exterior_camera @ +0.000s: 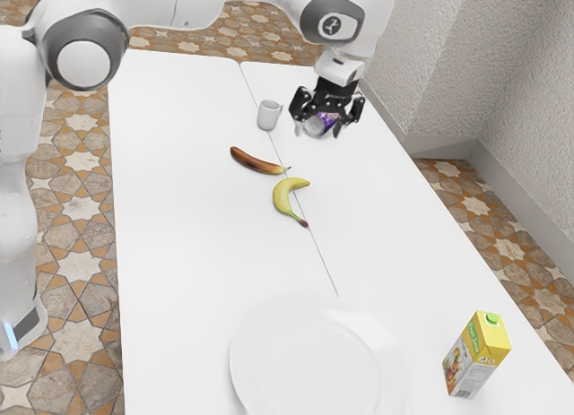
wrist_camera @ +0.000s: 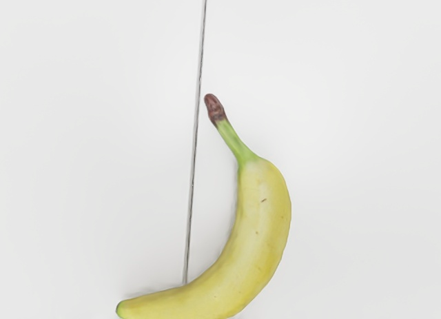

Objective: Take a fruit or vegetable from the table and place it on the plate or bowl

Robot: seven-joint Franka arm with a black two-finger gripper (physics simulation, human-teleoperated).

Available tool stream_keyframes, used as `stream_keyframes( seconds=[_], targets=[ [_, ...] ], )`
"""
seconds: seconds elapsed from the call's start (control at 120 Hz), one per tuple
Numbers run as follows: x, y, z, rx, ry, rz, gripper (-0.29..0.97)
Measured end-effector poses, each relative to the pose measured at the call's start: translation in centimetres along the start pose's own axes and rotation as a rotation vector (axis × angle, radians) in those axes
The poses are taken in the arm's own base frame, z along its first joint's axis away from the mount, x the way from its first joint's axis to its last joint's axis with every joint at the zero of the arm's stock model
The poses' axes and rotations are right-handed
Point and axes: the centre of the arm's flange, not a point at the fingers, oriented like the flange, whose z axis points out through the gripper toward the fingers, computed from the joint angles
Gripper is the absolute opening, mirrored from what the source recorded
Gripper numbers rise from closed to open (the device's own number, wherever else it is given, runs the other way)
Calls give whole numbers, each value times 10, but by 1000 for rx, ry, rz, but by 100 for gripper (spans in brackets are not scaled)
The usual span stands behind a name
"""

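A yellow banana [exterior_camera: 289, 197] lies on the white table, just to the exterior view's left of the seam between the two tabletops. The wrist view looks straight down on this banana [wrist_camera: 251, 236], its brown stem tip close to the seam. A brown, overripe banana [exterior_camera: 257, 161] lies a little beyond it toward the arm. A large white plate [exterior_camera: 309, 361] sits at the near edge of the table. My gripper [exterior_camera: 327, 117] hangs well above the table over the yellow banana, open, with nothing between its fingers.
A white mug [exterior_camera: 269, 115] stands at the back of the table near the gripper in the exterior view. A yellow juice carton [exterior_camera: 475, 354] stands at the near right. A wall runs along the table's right side.
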Motion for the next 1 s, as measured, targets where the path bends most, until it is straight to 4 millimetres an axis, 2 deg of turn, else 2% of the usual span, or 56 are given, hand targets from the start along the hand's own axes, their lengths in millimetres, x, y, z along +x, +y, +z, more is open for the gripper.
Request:
stream_keyframes(
  seconds=[0.058,0.125,0.242,0.383,0.558,1.0],
  targets=[
    [-2,-8,14,-12,3,4,68],
    [4,-16,33,-24,6,23,68],
    [14,-21,50,-19,8,65,68],
    [18,-25,62,-6,26,142,68],
    [8,-25,74,-7,33,229,68],
    [9,-24,112,-21,35,421,68]
  ],
)
